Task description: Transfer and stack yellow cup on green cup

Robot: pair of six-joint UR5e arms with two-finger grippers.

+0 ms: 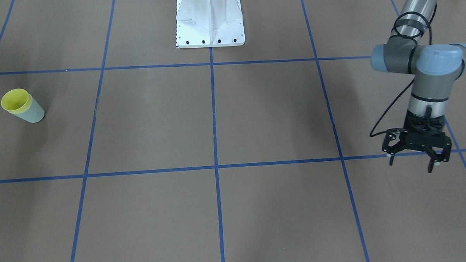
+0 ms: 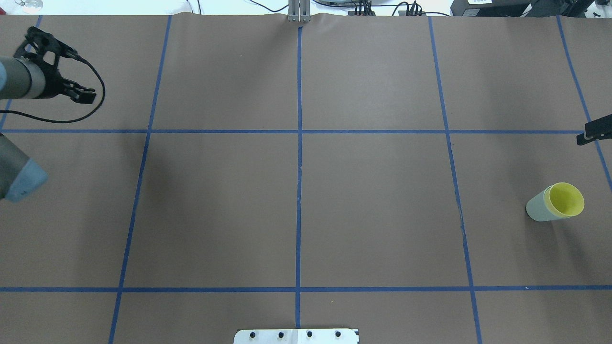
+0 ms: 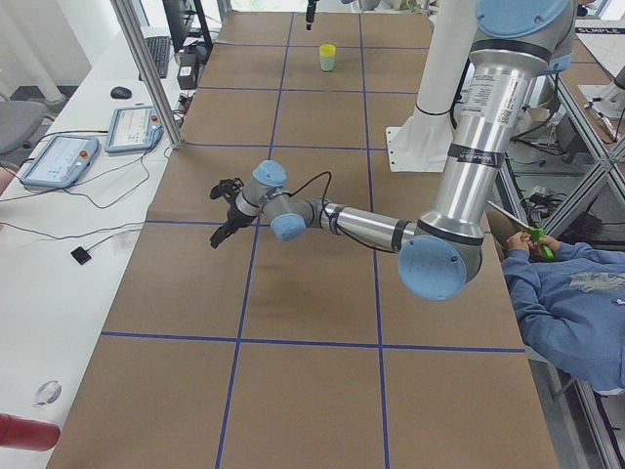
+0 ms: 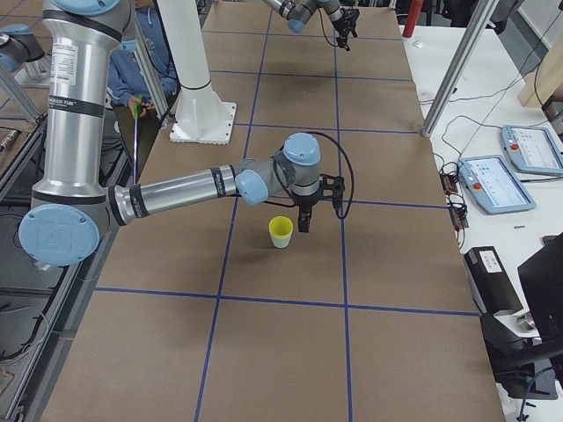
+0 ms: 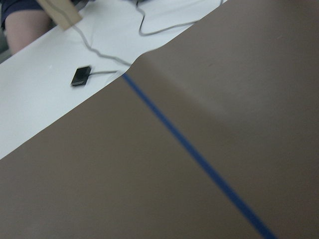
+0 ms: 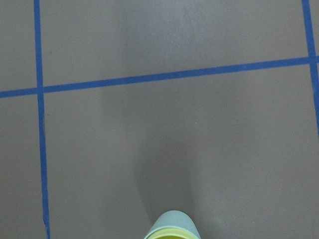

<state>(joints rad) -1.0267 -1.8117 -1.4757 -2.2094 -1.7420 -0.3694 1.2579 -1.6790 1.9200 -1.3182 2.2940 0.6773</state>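
Exterior front-facing: we see the left hand [image 1: 411,164] open, empty, above the bench [image 1: 256,118]; the yellow cup [image 1: 15,100] sits nested in the green cup [image 1: 32,113], well apart. Exterior right: the right hand [image 4: 305,220] hangs just beside the cups; it is open and empty.

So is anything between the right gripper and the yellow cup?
Nothing visible. Only bare table lies between the right gripper and the yellow cup, which already sits nested in the green cup.

Two cups (yellow cup [image 1: 15,100], green cup [image 1: 33,114])
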